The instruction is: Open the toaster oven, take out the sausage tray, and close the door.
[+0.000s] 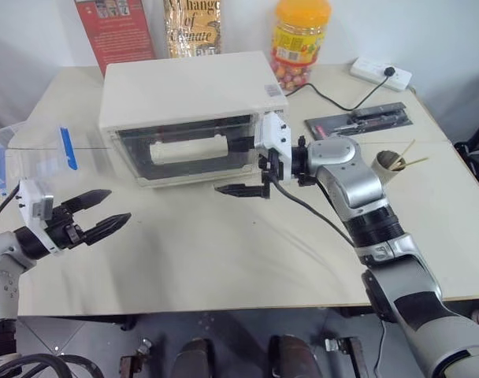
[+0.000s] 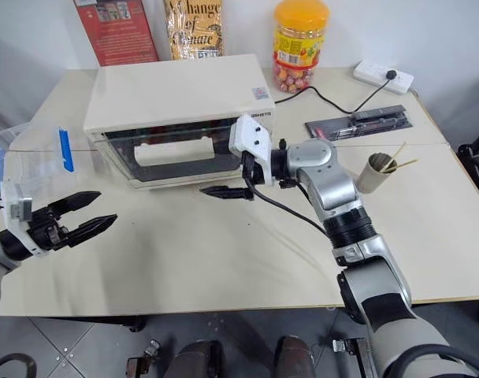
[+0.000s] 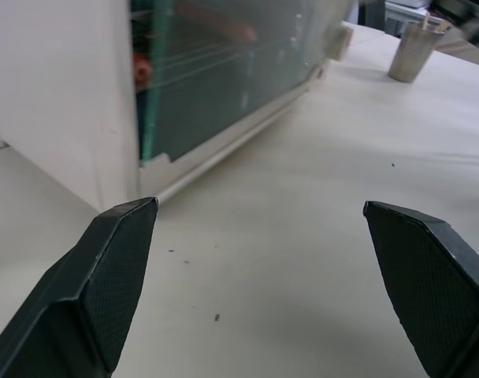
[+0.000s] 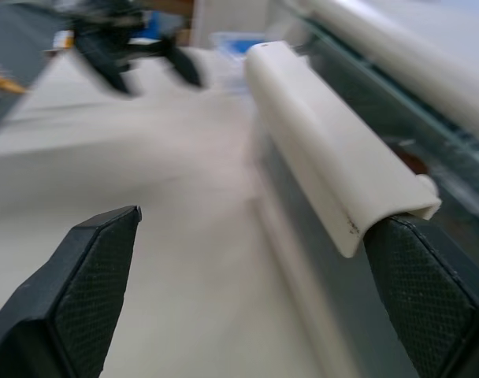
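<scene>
Left eye view: toaster oven [image 1: 188, 98] sits at the back of the table [image 1: 224, 252], door [image 1: 184, 146] already partly open, so the opening has begun. Right gripper [image 4: 247, 291], jaws wide and holding nothing, is just in front of the oven at the right end of the white bar handle [image 4: 326, 150], not clamped on it. Left gripper [image 1: 98, 216], also wide open and empty, hangs well left-front of the oven. Sausage tray is still inside; something red [image 3: 141, 71] shows behind the glass. Left: finish opening, pull tray, close.

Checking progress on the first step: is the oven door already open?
Only partly, the door sits ajar, tilted out from the toaster oven, its handle not gripped.
</scene>
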`<action>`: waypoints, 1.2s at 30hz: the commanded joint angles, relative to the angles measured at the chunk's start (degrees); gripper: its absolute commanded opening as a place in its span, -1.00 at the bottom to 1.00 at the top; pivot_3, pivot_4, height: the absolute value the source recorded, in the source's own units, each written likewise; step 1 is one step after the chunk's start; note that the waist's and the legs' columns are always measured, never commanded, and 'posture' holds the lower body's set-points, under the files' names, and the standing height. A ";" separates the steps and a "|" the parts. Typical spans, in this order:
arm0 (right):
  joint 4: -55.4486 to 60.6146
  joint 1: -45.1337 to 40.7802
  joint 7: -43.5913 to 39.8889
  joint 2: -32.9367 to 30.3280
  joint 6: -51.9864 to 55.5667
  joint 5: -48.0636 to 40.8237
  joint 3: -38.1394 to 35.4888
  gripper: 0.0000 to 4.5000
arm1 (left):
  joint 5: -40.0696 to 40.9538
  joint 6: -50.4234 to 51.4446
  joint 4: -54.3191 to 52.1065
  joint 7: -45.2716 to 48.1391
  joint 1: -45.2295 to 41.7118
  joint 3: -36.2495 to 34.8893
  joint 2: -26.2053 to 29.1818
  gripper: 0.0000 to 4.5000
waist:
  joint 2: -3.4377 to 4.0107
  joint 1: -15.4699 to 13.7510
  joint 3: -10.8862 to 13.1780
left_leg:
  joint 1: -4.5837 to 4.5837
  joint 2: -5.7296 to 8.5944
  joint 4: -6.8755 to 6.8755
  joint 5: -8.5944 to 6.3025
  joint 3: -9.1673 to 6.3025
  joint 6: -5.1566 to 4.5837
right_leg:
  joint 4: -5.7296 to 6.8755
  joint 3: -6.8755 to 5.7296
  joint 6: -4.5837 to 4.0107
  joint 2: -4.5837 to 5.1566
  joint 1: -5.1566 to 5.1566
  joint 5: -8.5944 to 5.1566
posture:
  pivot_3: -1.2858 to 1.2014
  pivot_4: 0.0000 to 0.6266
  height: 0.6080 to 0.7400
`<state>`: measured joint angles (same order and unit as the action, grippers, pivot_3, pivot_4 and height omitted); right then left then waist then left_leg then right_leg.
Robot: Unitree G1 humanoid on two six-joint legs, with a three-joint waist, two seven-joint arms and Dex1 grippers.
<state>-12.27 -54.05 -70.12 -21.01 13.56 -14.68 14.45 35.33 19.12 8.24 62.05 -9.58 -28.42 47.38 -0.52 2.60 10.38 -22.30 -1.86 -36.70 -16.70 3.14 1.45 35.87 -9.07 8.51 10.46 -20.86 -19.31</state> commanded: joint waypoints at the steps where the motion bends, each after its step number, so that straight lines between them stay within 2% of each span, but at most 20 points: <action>1: 8.59 1.47 -1.92 0.11 1.48 -2.12 1.34 1.00 | 0.26 0.22 1.33 -0.73 -1.10 -2.88 2.57 0.98 | 0.00 0.46 0.00 | 0.00 0.00 0.04 0.00 0.02 0.00 | 0.00 0.01 0.00 0.00 -0.03 0.00 | 0.03 -0.52 1.00; 8: 13.02 7.29 0.45 0.36 3.95 -0.67 2.78 1.00 | 2.62 3.07 8.15 4.03 -6.14 -4.43 7.87 0.98 | -0.02 0.59 0.00 | -0.01 -0.02 0.13 0.00 0.23 0.01 | 0.11 0.06 0.00 0.02 -0.25 0.00 | 0.03 -0.52 1.00; 9: 13.40 7.89 0.77 0.36 4.06 -0.38 2.96 1.00 | 2.54 2.88 8.99 4.62 -6.86 -4.43 8.20 0.79 | -0.02 0.60 0.00 | -0.02 -0.02 0.13 0.00 0.24 0.01 | 0.11 0.05 0.00 0.01 -0.26 0.00 | 0.03 -0.52 1.00; 12: 14.72 9.30 1.91 0.56 4.87 -0.27 3.26 1.00 | 2.65 2.06 11.55 8.01 -8.95 -3.99 8.67 0.46 | -0.02 0.65 0.00 | -0.01 -0.03 0.12 0.00 0.28 0.01 | 0.11 0.07 0.00 0.01 -0.28 0.00 | 0.03 -0.52 1.00; 17: 16.46 11.06 3.95 0.72 5.62 0.09 3.57 1.00 | 2.17 2.31 14.34 10.14 -14.51 -1.73 8.15 -0.24 | -0.10 0.58 -0.03 | -0.02 -0.04 0.08 0.00 0.32 0.01 | 0.13 0.08 0.00 0.01 -0.30 0.00 | 0.03 -0.52 1.00; 22: 17.80 11.88 5.97 1.12 6.51 -0.06 3.31 1.00 | -1.02 1.87 17.63 12.71 -20.03 5.29 5.75 -0.93 | -0.10 0.56 -0.03 | -0.02 -0.03 0.09 0.00 0.37 0.01 | 0.16 0.11 0.00 0.01 -0.35 0.00 | 0.03 -0.52 1.00; 27: 19.87 13.57 8.47 -0.12 9.38 0.37 2.96 1.00 | -4.47 1.58 19.61 12.43 -24.73 11.70 2.46 -0.98 | -0.14 0.68 -0.04 | -0.06 -0.03 -0.04 0.00 0.38 0.01 | 0.18 0.12 0.00 0.01 -0.36 0.00 | 0.03 -0.52 1.00; 36: 25.75 20.33 12.13 -9.13 15.45 1.24 -0.51 1.00 | -7.53 1.23 23.27 14.60 -30.18 17.16 -1.16 -0.98 | -0.26 -0.30 -0.04 | -0.17 -0.01 -0.29 -0.02 0.36 -0.02 | 0.21 0.12 0.00 0.02 -0.33 0.00 | 0.03 -0.52 1.00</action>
<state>10.40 -33.85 -58.66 -29.08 28.66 -13.16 16.26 28.36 20.81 31.43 75.66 -38.77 -11.36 45.95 -0.78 2.30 10.34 -22.47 -1.88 -37.01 -16.72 3.50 1.43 36.08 -8.94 8.51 10.48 -21.19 -19.31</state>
